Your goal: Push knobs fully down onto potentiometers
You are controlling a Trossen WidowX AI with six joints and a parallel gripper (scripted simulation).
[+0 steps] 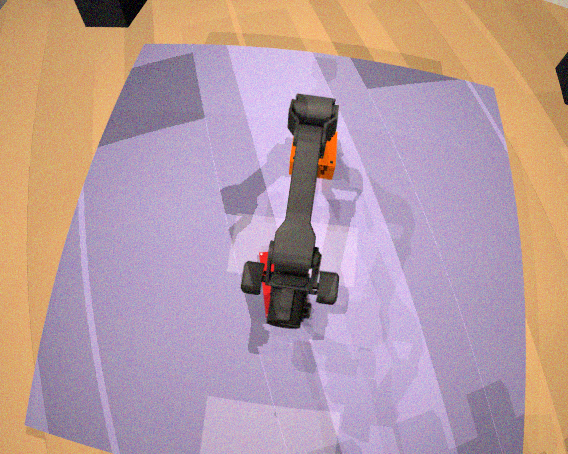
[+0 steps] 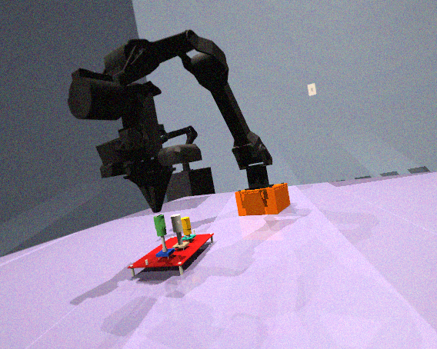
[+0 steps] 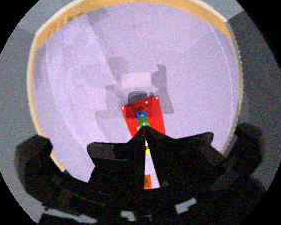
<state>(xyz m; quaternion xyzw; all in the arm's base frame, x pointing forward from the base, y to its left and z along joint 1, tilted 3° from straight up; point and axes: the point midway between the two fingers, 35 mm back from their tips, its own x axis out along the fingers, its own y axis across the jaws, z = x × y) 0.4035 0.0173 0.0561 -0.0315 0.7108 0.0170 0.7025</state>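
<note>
The red board (image 1: 267,298) (image 2: 149,262) (image 3: 158,110) stands on short legs. The green knob (image 2: 160,226) (image 3: 143,120) is upright, with bare shaft between it and the blue potentiometer (image 2: 165,253) (image 3: 140,114). The white knob (image 2: 176,223) also has shaft showing above the beige potentiometer (image 2: 181,245). The yellow knob (image 2: 185,225) sits low, close to the teal potentiometer (image 2: 189,237). My gripper (image 2: 157,211) (image 3: 144,128) is shut and empty. Its tips hang just above the green knob in the exterior view; contact is not visible. In the top view the arm hides them and the knobs.
The orange block (image 1: 328,162) (image 2: 257,202) (image 3: 148,181) is at the arm's base, behind the board. Thin white pins (image 2: 146,262) stand up from the board near its edges. Dark boxes (image 1: 109,11) stand beyond the purple table top (image 1: 152,325).
</note>
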